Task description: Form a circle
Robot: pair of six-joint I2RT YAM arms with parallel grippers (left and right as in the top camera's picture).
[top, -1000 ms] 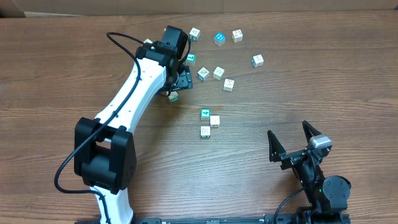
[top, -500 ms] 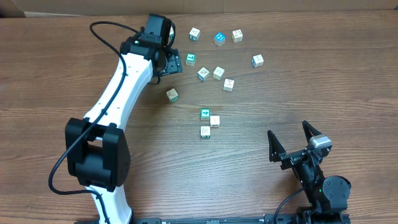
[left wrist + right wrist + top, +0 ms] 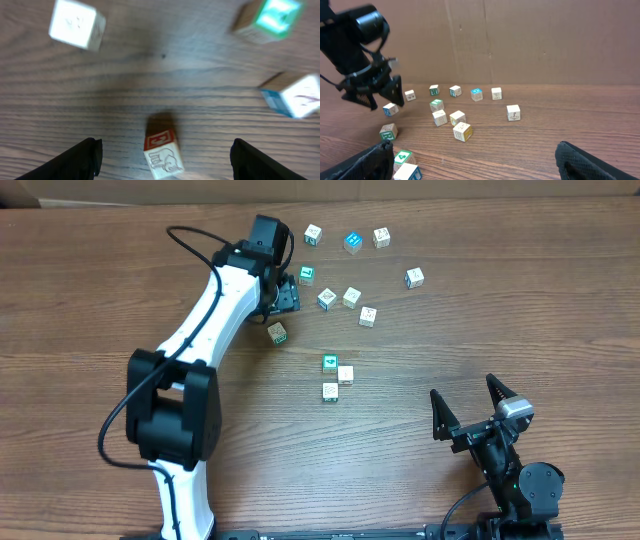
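Left pincer is wide open, holding nothing. It swung away a moment ago and now it's back over one cube, which sits loose below its fingers. The other cubes lie scattered just beyond it, so no circle yet.

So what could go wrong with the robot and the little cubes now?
The left gripper is open wide over the red-lettered cube; if it closes off-centre, the cube might tip or skid away. It is also close to the teal cube and might knock it.
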